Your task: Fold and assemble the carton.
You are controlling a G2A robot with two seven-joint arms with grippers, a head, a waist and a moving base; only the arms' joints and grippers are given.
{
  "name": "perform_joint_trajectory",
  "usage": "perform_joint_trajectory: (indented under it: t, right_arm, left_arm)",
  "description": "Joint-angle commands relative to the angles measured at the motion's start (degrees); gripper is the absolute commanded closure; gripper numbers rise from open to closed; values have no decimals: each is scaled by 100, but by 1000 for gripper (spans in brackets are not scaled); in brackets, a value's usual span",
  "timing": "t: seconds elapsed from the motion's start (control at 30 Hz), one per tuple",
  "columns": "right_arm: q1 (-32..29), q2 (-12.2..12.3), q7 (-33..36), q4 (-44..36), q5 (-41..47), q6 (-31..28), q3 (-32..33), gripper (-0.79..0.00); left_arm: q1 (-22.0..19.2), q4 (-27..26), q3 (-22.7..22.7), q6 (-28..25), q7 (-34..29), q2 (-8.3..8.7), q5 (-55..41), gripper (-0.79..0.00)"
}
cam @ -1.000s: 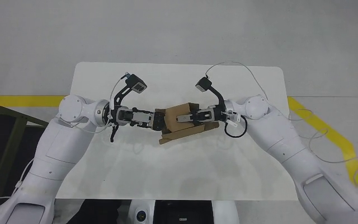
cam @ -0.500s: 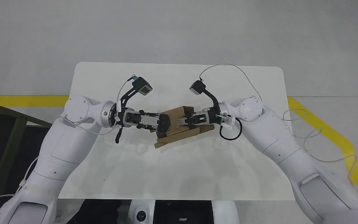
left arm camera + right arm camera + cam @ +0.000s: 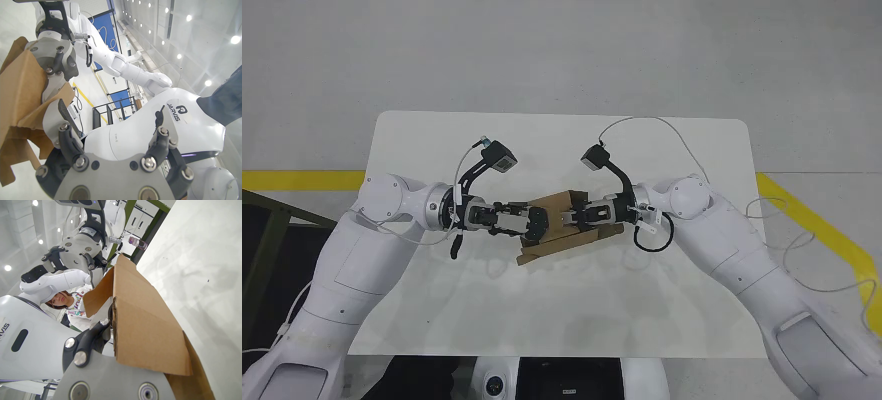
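Gripping the carton [image 3: 567, 222], right fingers [image 3: 49, 89] clamp one wall; left fingers [image 3: 63, 109] spread alongside.

Bright, even light falls from round ceiling lamps [image 3: 235, 39] (each blooms into a small glare); the white table [image 3: 692, 300] carries only faint, soft shadows, perhaps one from the carton [image 3: 564, 198]; both wrist views bulge strongly toward their edges.

The brown cardboard carton [image 3: 143, 321] bears no readable print. A small white placard [image 3: 114, 80] on the far wall carries lettering too small to make out. A clear purple-labelled bottle [image 3: 137, 244] beyond the tabletop [image 3: 198, 256] edge shows blurred print.
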Motion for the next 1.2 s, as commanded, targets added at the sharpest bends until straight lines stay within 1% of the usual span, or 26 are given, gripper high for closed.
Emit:
perform_joint_trajectory:
  t: [0.0,0.37,0.67,0.93,1.17]
  right_arm:
    - [-44,21,-41,-17,41,-41,77,0]
    - [-238,129,28,-258,-65,29,340,0]
    - [-328,154,113,-455,-87,113,442,0]
    - [-373,154,214,-588,-135,214,449,0]
    - [-386,99,218,-634,-105,218,368,0]
  left_arm:
    - [-5,29,-21,31,-2,-3,-38,-785]
    - [-47,346,-149,25,35,-3,77,-785]
    - [-99,654,-281,45,106,11,239,-785]
    - [-134,705,-330,51,136,4,236,-785]
    - [-132,658,-311,76,89,-12,180,-785]
